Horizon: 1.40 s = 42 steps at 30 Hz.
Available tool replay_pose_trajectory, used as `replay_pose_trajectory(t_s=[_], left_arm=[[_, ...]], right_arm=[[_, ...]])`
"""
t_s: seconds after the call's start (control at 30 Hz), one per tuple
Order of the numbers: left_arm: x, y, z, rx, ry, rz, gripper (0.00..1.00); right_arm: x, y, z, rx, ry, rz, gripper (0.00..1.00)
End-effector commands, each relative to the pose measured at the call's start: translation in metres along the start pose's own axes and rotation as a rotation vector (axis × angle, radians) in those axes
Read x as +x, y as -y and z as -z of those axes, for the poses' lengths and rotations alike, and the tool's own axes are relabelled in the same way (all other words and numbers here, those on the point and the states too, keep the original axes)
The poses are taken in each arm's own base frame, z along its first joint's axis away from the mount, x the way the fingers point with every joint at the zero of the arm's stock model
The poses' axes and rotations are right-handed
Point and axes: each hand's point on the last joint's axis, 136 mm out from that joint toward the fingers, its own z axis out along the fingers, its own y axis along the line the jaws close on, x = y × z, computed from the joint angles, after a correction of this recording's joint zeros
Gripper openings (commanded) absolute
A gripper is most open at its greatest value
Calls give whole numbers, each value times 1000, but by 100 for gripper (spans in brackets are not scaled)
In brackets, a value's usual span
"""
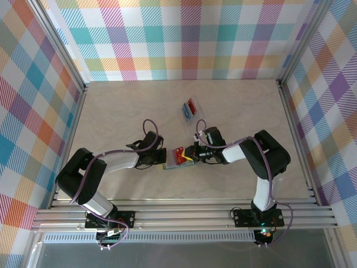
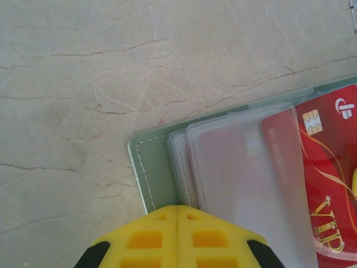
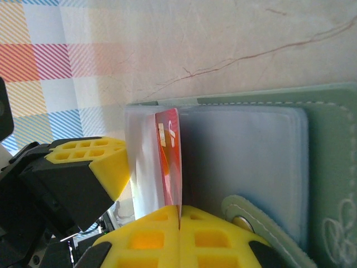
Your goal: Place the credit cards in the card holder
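Beige marbled table (image 1: 234,111) is filling the floor of the cell, with plaid walls (image 1: 189,39) standing round it.

Right gripper (image 3: 179,216) is showing its yellow fingers pressed together, and they are clamping the lower edge of a red card (image 3: 172,156), which is running straight into the seam between them. From the top view this right gripper (image 1: 190,157) is sitting mid-table, reaching in from the right side.

Left gripper (image 2: 177,215) is also showing its fingers together, with nothing between them. Its tips are lying over the near edge of the card holder (image 2: 146,167), right where the frosted sleeves (image 2: 228,167) begin; actual contact is hard to confirm. From above the left gripper (image 1: 163,158) is facing the right one across the holder.

Red card (image 2: 329,184) is lying across the open holder with its left part showing through one frosted sleeve, so it is sitting partly inside; a chip (image 2: 312,121) and gold VIP lettering are showing. Card holder (image 1: 174,166) is lying open and flat between the two grippers, its snap tab (image 3: 251,215) pointing toward the right wrist camera.

Farther back, well apart from the holder, a clear tray (image 1: 183,115) is holding other cards (image 1: 191,107), one blue and one red.
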Motion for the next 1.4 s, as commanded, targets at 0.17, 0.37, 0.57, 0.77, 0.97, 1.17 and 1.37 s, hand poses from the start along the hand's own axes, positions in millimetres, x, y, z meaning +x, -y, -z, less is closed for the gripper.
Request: replay_pose_trajectory(t_s=[0.17, 0.37, 0.57, 0.77, 0.97, 1.17, 1.37], left_arm=[[46, -36, -12, -144, -152, -22, 0], [45, -34, -11, -137, -149, -22, 0], [47, -33, -11, -127, -148, -20, 0], [47, -30, -12, -115, -148, -17, 0], [48, -29, -11, -107, -146, -18, 0], [46, -25, -10, -90, -139, -16, 0], [47, -25, -8, -88, -142, -17, 0]], right_arm=[[16, 13, -4, 105, 3, -3, 0], [18, 2, -10, 92, -8, 28, 0], [20, 0, -19, 95, -16, 40, 0], [23, -7, -32, 109, -20, 75, 0], [29, -13, -46, 121, -36, 114, 2], [33, -15, -51, 141, -62, 154, 4], [37, -21, -50, 165, -93, 197, 9]])
